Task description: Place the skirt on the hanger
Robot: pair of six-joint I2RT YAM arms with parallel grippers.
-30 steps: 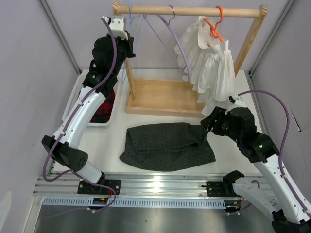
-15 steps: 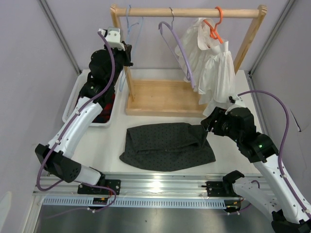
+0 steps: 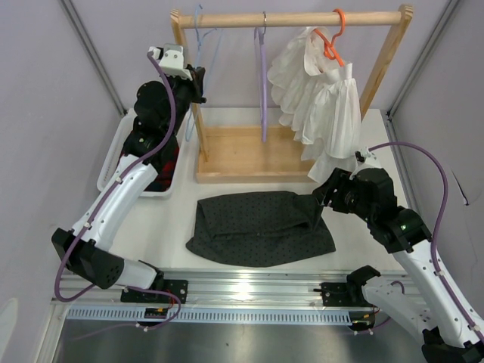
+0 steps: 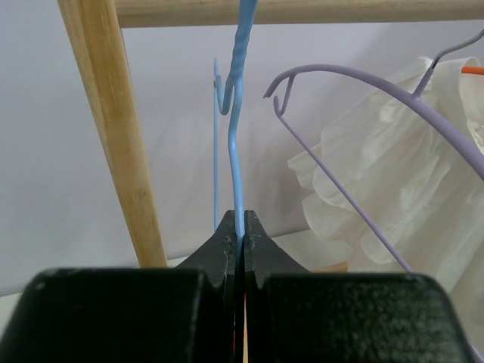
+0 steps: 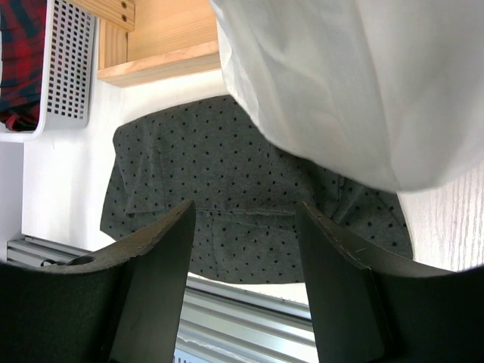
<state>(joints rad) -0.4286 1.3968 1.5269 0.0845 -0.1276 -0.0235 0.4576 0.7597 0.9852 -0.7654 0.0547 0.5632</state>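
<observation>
The skirt (image 3: pixel 257 227) lies flat on the table, dark with tiny dots, between the two arm bases; the right wrist view shows it (image 5: pixel 227 174) below my fingers. The hanger (image 3: pixel 215 47), thin pale-blue wire, hangs at the left end of the wooden rail. My left gripper (image 3: pixel 197 85) is shut on its lower wire; in the left wrist view the blue wire (image 4: pixel 237 121) rises straight out of the shut gripper (image 4: pixel 238 219) toward the rail. My right gripper (image 3: pixel 318 198) hovers over the skirt's right edge, and it stands open (image 5: pixel 246 215) with nothing between its fingers.
The wooden rack (image 3: pixel 295 17) stands on its base board (image 3: pixel 242 155) at the back. A lilac hanger (image 3: pixel 262 83) hangs mid-rail. A white ruffled garment (image 3: pixel 321 98) on an orange hanger (image 3: pixel 333 41) hangs at the right, close above my right arm. A white basket (image 3: pixel 115 155) holds plaid cloth (image 3: pixel 168 162).
My left gripper has drawn slightly toward the front with the blue hanger. The lilac hanger has swung round to hang edge-on, and the white garment has swayed. The right arm has stayed still.
</observation>
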